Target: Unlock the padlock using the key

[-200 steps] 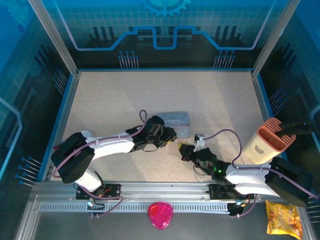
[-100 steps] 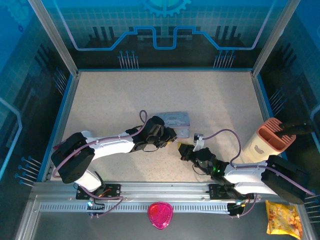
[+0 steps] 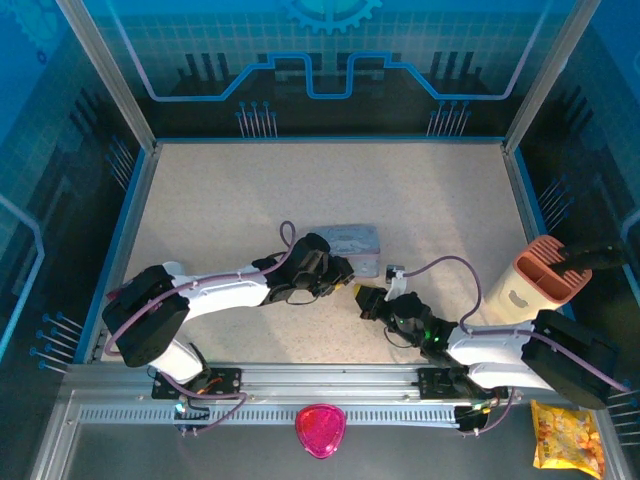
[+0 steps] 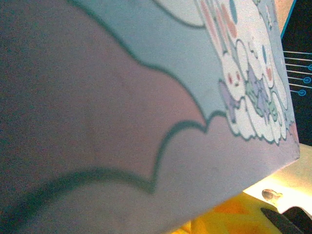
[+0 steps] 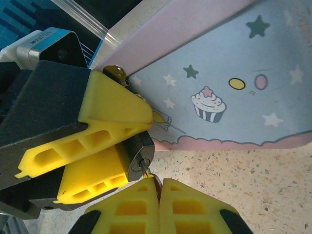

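- The step in hand looks like insertion: key at the keyhole, and as far as the right wrist view goes, no sign the lock has popped yet.
- The left tool [image 5: 130, 146] is clamped on the padlock [image 5: 141, 156]. Its two yellow fingers [image 5: 112, 117] squeeze the dark-grey body from either side, and the keyhole face points toward the other arm.
- So the padlock sits in that grip, up off the speckled surface [image 5: 253, 185] and right in front of the lower edge of the pale blue tin [image 5: 234, 73] with the cupcake-and-stars print.
- The right tool [image 5: 160, 190] has its fingers pressed together on the key [image 5: 150, 173]. Only a thin sliver of metal pokes out between them, with the tip right at the keyhole.
- How deep the key sits is anyone's guess, since the tip is too small to read.
- From above, the two arms meet nose to nose just on the near side of the tin, about mid-surface.
- Next move, by my reckoning, is a straight push along the keyhole axis until the key seats, then a wrist twist while the left arm holds the lock body dead steady.
- The catch is that the key is tiny and thin, so it could swivel between the pads if the push goes in even slightly off-line.
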